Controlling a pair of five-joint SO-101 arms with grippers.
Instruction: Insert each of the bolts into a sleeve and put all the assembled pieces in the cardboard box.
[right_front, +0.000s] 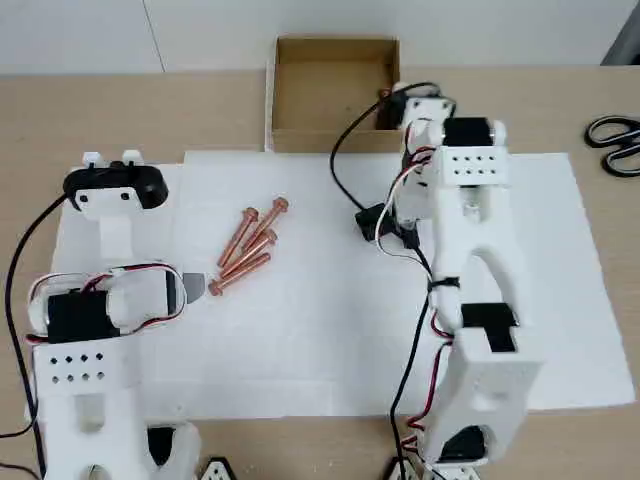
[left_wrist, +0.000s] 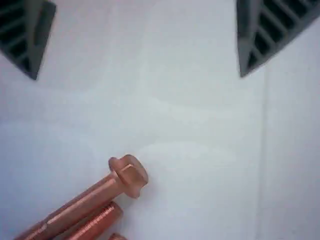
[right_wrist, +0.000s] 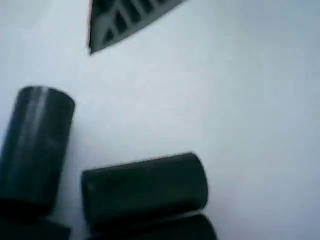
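**A:** Starting at the left, our left gripper (left_wrist: 139, 74) hangs with its jaws wide apart and holds nothing. It sits just beside the head of one bolt (left_wrist: 129, 176). What could trip us up?

**B:** The bolts (right_front: 250, 245) are smooth, copper-coloured rods with flanged heads. They lie close together in a loose fan on the soft white foam sheet (right_front: 300, 340). If we pinch off-centre, we think one could roll or drag its neighbour.

**A:** At the back, the cardboard box (right_front: 335, 60) shows a copper-coloured bolt head at its right end.

**B:** Further right, the sleeves (right_wrist: 145, 192) are short, dark, matte cylinders lying on their sides, bunched together. A nudge might scatter them.

**A:** Our right gripper (right_front: 393, 212) is just over them, and we cannot tell whether it is open or closed.

**B:** A tilted sleeve could make a bolt jam.
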